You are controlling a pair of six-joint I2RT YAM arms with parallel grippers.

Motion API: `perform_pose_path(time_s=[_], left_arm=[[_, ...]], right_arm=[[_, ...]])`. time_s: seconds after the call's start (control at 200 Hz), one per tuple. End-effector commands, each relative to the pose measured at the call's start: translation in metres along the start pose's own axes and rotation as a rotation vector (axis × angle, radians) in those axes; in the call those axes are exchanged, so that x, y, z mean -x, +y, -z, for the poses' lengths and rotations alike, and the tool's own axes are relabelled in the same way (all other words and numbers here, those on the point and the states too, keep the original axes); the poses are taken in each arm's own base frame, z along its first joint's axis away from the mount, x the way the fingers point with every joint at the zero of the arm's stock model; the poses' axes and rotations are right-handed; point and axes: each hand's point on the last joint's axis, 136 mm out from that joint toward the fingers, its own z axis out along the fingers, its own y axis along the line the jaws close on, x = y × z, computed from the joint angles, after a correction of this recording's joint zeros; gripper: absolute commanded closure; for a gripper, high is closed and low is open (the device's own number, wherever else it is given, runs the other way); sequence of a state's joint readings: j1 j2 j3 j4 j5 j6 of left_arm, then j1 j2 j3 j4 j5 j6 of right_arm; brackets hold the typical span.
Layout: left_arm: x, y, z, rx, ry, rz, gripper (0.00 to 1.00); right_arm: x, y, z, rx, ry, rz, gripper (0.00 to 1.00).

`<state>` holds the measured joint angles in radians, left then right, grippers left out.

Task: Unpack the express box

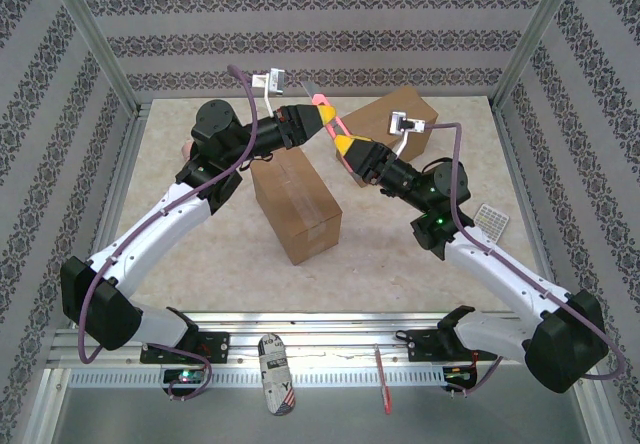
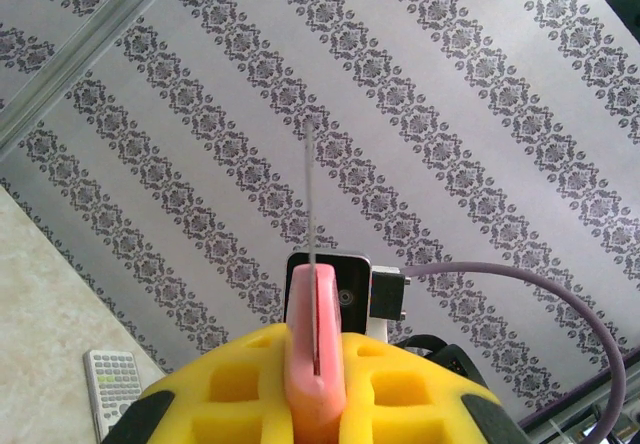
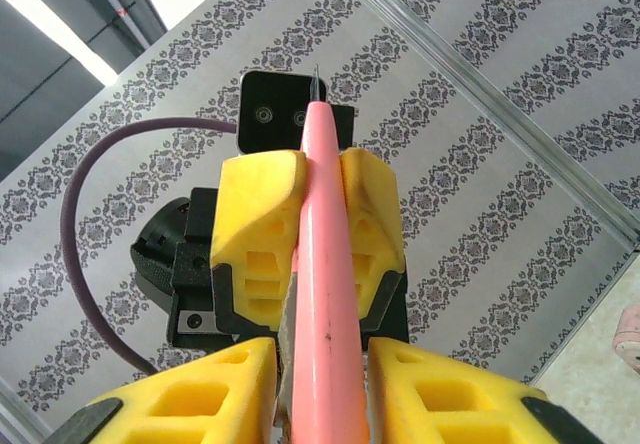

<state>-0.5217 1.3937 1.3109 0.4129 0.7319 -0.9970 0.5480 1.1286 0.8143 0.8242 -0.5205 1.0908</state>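
Observation:
A pink box cutter [image 1: 331, 124] hangs in the air above the table, between both arms. My left gripper [image 1: 322, 114] is shut on one end of it; in the left wrist view the cutter [image 2: 315, 334] stands between the yellow pads with its thin blade pointing up. My right gripper [image 1: 343, 145] straddles the other end. In the right wrist view the handle [image 3: 325, 264] lies between the right gripper's [image 3: 325, 389] fingers with narrow gaps beside it, and the left gripper [image 3: 320, 179] clamps it further along. The brown express box [image 1: 296, 205] stands below on the table, closed.
A second brown box [image 1: 390, 117] sits at the back right. A white keypad device [image 1: 491, 220] lies at the right, by the right arm's elbow. A printed can [image 1: 275, 374] and a red tool [image 1: 384, 381] lie on the front rail. Metal frame posts flank the table.

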Motion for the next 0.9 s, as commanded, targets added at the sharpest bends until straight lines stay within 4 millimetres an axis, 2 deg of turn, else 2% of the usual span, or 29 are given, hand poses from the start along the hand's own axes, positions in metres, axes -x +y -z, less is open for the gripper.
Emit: perform_pose_path(time_s=[0.0, 0.25, 0.27, 0.305, 0.335, 0.395, 0.405, 0.415, 0.43, 0.615, 0.699, 0.819, 0.894], left_arm=[[0.007, -0.019, 0.006, -0.056, -0.030, -0.045, 1.00], [0.005, -0.016, 0.005, -0.051, -0.025, -0.042, 1.00], [0.005, -0.015, 0.006, -0.048, -0.023, -0.042, 0.98], [0.004, -0.014, 0.006, -0.044, -0.021, -0.043, 0.85], [0.003, -0.013, 0.006, -0.038, -0.018, -0.045, 0.68], [0.003, -0.011, 0.008, -0.022, -0.015, -0.052, 0.31], [0.003, -0.010, 0.009, -0.017, -0.014, -0.053, 0.21], [0.003, -0.011, 0.010, -0.013, -0.015, -0.054, 0.07], [0.003, -0.010, 0.011, -0.005, -0.014, -0.056, 0.01], [0.005, -0.009, 0.033, 0.091, -0.003, -0.119, 0.00], [0.002, 0.000, 0.050, 0.199, 0.011, -0.140, 0.00], [-0.004, 0.034, 0.086, 0.480, 0.023, -0.125, 0.04], [-0.011, 0.061, 0.115, 0.680, 0.033, -0.068, 0.11]], right_arm=[[0.005, 0.013, 0.000, 0.050, -0.028, 0.018, 0.73], [0.007, 0.010, 0.002, 0.029, -0.046, 0.017, 0.95], [0.007, 0.010, 0.002, 0.028, -0.047, 0.018, 0.97], [0.008, 0.010, 0.002, 0.023, -0.050, 0.020, 1.00], [0.008, 0.009, 0.003, 0.018, -0.052, 0.022, 1.00], [0.009, 0.008, 0.004, 0.002, -0.059, 0.030, 1.00], [0.009, 0.008, 0.005, 0.001, -0.059, 0.032, 1.00], [0.009, 0.008, 0.005, -0.002, -0.059, 0.032, 1.00], [0.008, 0.006, 0.005, -0.008, -0.059, 0.033, 1.00], [0.007, 0.001, 0.012, -0.093, -0.046, 0.082, 1.00], [0.005, -0.005, 0.015, -0.158, -0.027, 0.110, 1.00], [-0.001, -0.012, 0.016, -0.258, 0.025, 0.172, 1.00], [-0.005, -0.017, 0.014, -0.309, 0.058, 0.204, 1.00]])
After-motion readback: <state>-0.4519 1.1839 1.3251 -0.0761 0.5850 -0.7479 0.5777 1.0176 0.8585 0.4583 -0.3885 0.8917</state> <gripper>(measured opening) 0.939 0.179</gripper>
